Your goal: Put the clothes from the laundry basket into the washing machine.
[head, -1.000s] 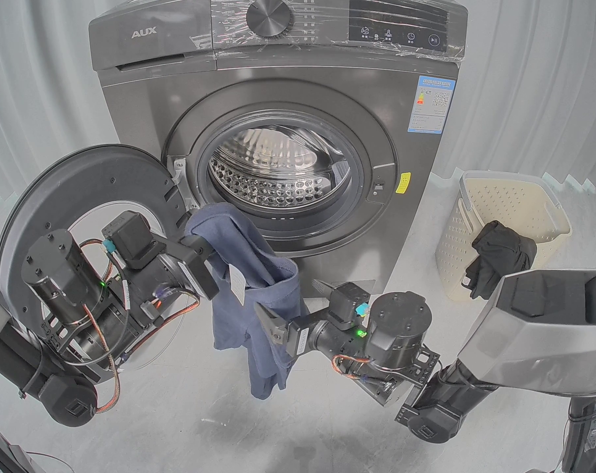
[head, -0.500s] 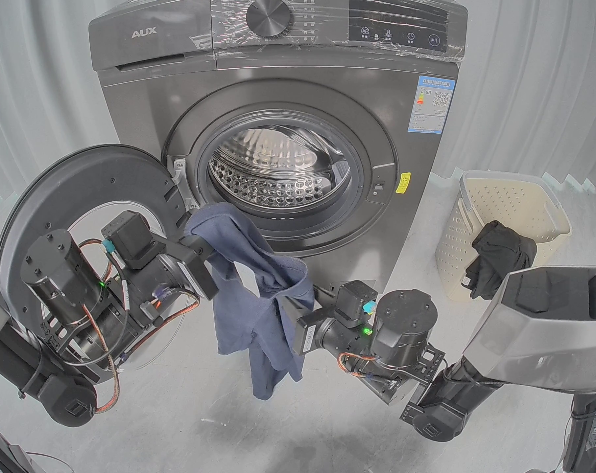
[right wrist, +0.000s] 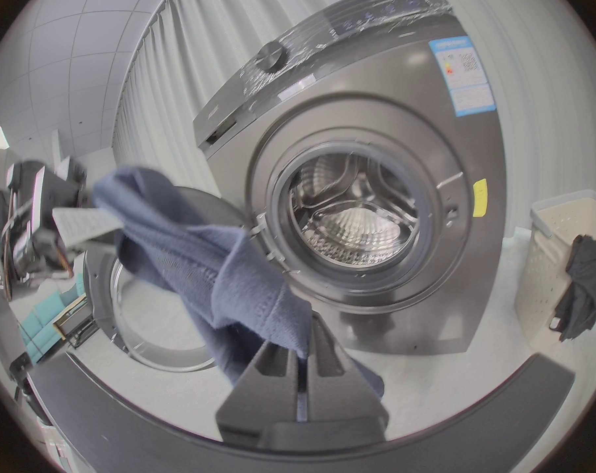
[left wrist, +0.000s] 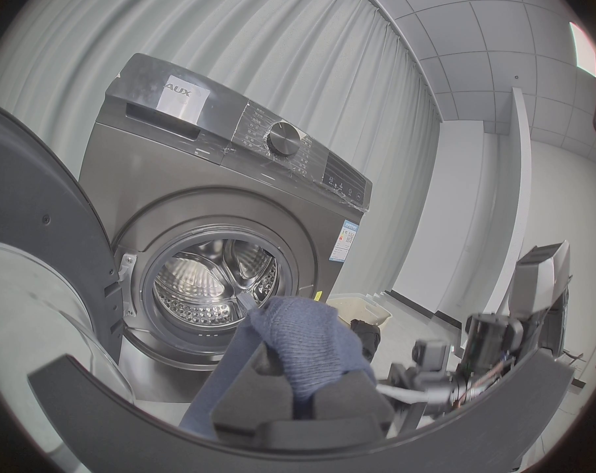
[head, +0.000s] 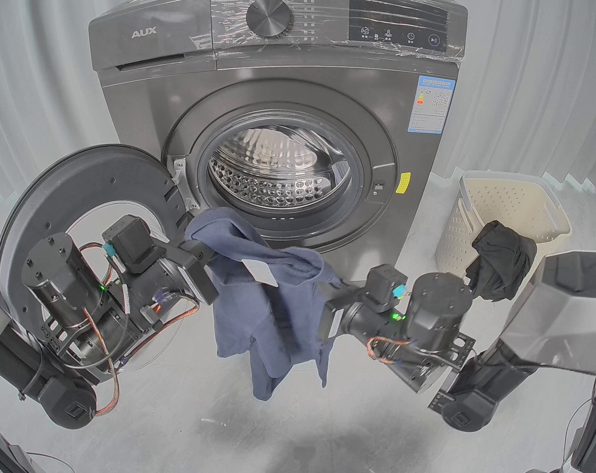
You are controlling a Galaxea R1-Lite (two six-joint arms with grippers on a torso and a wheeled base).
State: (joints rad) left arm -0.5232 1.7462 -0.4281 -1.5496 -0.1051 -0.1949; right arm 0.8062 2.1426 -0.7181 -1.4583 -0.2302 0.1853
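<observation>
A blue garment (head: pixel 265 297) hangs spread between my two grippers, below and in front of the washing machine's open drum (head: pixel 278 165). My left gripper (head: pixel 202 257) is shut on its left end, which bunches over the fingers as blue cloth (left wrist: pixel 311 343). My right gripper (head: pixel 327 297) is shut on its right end, the blue garment (right wrist: pixel 212 270) pinched at my right gripper (right wrist: pixel 301 356). A white label (head: pixel 258 272) shows on the cloth. The cream laundry basket (head: pixel 508 211) stands at the right with a black garment (head: pixel 498 257) draped over its front rim.
The machine's round door (head: pixel 81 211) is swung open to the left, just behind my left arm. The grey floor (head: pixel 199 415) lies under the hanging cloth. A pleated curtain (head: pixel 541 67) runs behind the machine and basket.
My right gripper shut on the garment's lower right part and pulled it right and up, stretching the cloth out. The left gripper stayed where it was, holding on.
</observation>
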